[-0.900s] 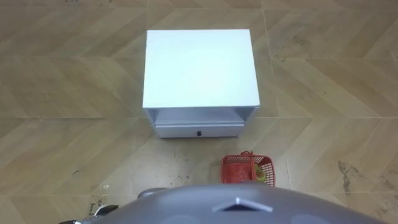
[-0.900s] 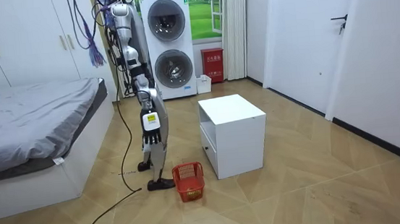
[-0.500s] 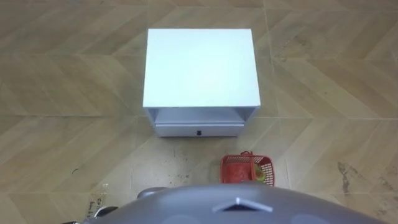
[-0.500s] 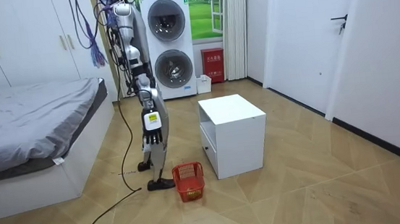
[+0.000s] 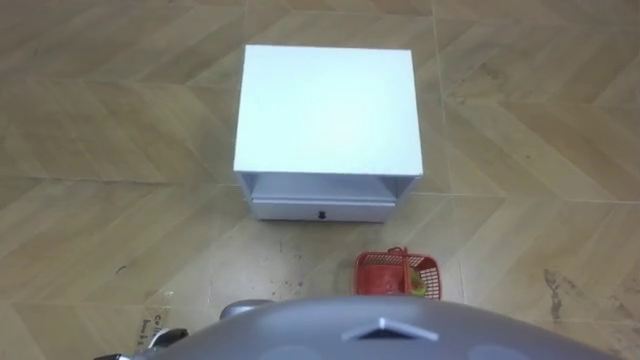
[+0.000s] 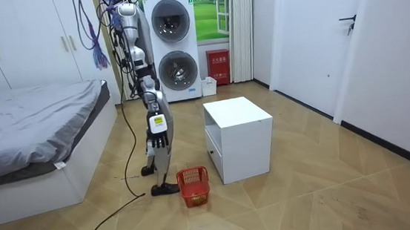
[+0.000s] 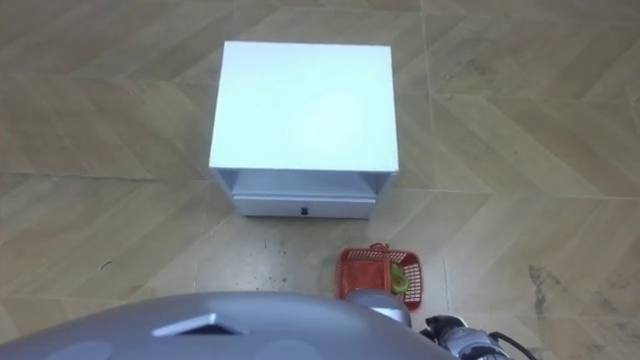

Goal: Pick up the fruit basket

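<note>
Herringbone wood floor: white nightstand at 12 o'clock, red fruit basket on the floor at its 5 o'clock. Right hand hangs by the thigh, left hand at 7 o'clock; the right is open and empty, the left's grip cannot be told.

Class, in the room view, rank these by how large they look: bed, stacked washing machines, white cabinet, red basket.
1. bed: largest.
2. white cabinet and stacked washing machines: they look about alike; the machines stand farther from the camera, so I leave them unranked.
3. red basket: smallest.
</note>
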`<state>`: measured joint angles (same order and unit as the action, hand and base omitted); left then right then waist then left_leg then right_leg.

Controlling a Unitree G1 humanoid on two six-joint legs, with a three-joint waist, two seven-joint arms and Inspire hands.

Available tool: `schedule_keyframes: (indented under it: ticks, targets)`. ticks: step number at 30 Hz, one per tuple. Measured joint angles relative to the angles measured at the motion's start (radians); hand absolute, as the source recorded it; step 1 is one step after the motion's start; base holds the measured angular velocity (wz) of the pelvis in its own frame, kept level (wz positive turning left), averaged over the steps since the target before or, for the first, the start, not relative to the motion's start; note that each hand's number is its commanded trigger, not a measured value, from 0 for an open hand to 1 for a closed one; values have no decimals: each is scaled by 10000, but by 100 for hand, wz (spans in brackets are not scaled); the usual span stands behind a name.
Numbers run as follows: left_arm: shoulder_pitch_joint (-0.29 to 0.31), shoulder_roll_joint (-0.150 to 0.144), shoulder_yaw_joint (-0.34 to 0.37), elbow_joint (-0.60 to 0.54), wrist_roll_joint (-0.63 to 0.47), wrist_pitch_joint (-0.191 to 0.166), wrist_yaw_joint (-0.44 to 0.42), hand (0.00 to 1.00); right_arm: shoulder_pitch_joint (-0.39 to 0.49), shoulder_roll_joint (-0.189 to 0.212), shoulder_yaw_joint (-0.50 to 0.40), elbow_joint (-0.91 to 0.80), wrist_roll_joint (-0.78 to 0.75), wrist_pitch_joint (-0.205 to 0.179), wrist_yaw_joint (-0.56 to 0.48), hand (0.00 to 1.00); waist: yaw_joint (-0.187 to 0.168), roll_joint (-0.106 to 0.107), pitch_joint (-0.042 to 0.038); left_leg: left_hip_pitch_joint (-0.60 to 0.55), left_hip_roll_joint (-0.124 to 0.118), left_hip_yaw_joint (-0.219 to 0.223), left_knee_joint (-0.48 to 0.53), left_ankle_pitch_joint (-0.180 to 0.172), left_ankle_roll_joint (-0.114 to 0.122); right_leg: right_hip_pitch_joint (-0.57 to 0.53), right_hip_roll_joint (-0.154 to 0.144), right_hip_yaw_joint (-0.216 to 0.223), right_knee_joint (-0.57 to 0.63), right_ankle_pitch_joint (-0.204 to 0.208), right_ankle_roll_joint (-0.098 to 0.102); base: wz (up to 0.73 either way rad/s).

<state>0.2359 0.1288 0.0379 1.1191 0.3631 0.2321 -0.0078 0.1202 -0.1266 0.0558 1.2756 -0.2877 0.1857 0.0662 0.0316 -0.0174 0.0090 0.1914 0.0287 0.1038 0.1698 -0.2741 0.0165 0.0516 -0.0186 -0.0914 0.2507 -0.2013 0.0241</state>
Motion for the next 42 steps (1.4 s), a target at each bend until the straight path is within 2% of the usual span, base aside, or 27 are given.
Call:
schedule_keyframes:
  ticks: [9,18,24,26,28,30,32,33,35,36,37,38,39,40,41,42]
  targets:
    - [12,-21,-1,3,-4,15,0,0,-9,0,0,2,3,-13,-8,0,1,84,-31,-107,1,20,-44,-1,-1,-171,15,34,53,1,-1,0]
    - [17,-25,1,-8,1,21,-18,0,-10,-1,-3,2,41,-10,-6,0,-5,77,-57,-131,-7,23,-16,-1,-1,-180,-3,26,50,0,0,0]
    - [18,-33,2,-50,22,5,-29,0,65,0,-28,-31,232,-14,12,0,-65,36,-59,-262,-86,18,194,-1,0,-203,-153,-102,136,-30,47,5]
    - [16,-23,4,-117,26,8,-44,0,89,1,-26,-41,265,-15,13,0,-58,25,-99,-317,-112,20,210,-1,0,-322,-186,-68,240,-52,60,0]
    - [-50,6,133,-225,25,-4,-56,0,97,-3,-28,-35,419,-5,15,0,-78,-9,-94,-494,-155,48,310,0,2,-572,-252,-58,382,-69,76,0]
    - [-113,26,215,-252,19,-20,-52,0,23,-13,-95,-39,442,-3,12,0,-56,-42,-124,-644,-189,277,404,0,7,-829,-297,44,523,-84,79,-18]
    - [-172,76,278,-64,16,-93,-52,0,-61,-26,-203,-45,422,-13,-2,0,-80,-46,-104,-914,-239,489,751,-40,74,-1011,-392,85,781,-74,85,-16]
    - [-242,87,377,22,16,-155,-57,0,-87,-58,-231,-71,430,-18,-13,0,-195,-49,-111,-1166,-250,541,1077,-108,189,-1156,-431,94,845,-31,105,-7]
    - [-269,119,520,26,27,-281,-80,0,-148,-109,-246,-186,383,-23,-12,0,-256,-80,-126,-1547,-279,868,1390,-112,207,-1507,-449,337,890,156,170,-22]
    - [-277,106,877,76,23,-410,-163,0,-246,-177,-310,-268,266,-17,-4,0,-256,41,-119,-1747,-236,962,1361,-100,292,-1593,-349,509,560,466,216,-27]
    - [-356,151,1163,189,20,-578,-217,0,-390,-238,-400,-469,37,25,-7,0,-284,287,-173,-2146,22,1371,1450,-141,526,-1791,-325,405,642,619,204,-9]
    - [-472,211,1234,277,27,-648,-219,0,-373,-252,-463,-541,-2,41,-13,0,-333,304,-130,-2311,60,1599,1587,-213,639,-2042,-484,138,1384,337,145,49]
    - [-607,357,1251,292,31,-773,-215,0,-272,-249,-659,-529,40,129,-10,0,-349,99,-81,-2462,-78,1990,1705,-229,672,-2285,-991,-528,3238,-371,131,89]
    - [-667,491,1232,287,32,-869,-209,0,-185,-255,-827,-521,112,203,-56,0,-215,-114,-49,-2543,-285,2255,1731,-292,776,-2358,-1467,-723,5011,-729,189,87]
    - [-672,541,1223,278,21,-880,-209,0,-210,-277,-831,-523,165,216,-128,0,-75,-275,-46,-2640,-388,2296,1784,-307,819,-2392,-1628,-691,5883,-752,183,45]
    - [-728,588,1150,206,15,-873,-203,0,-399,-364,-826,-534,350,138,-329,0,257,-395,-82,-2962,-430,2535,1988,-344,885,-2394,-1747,-523,7041,-663,195,0]
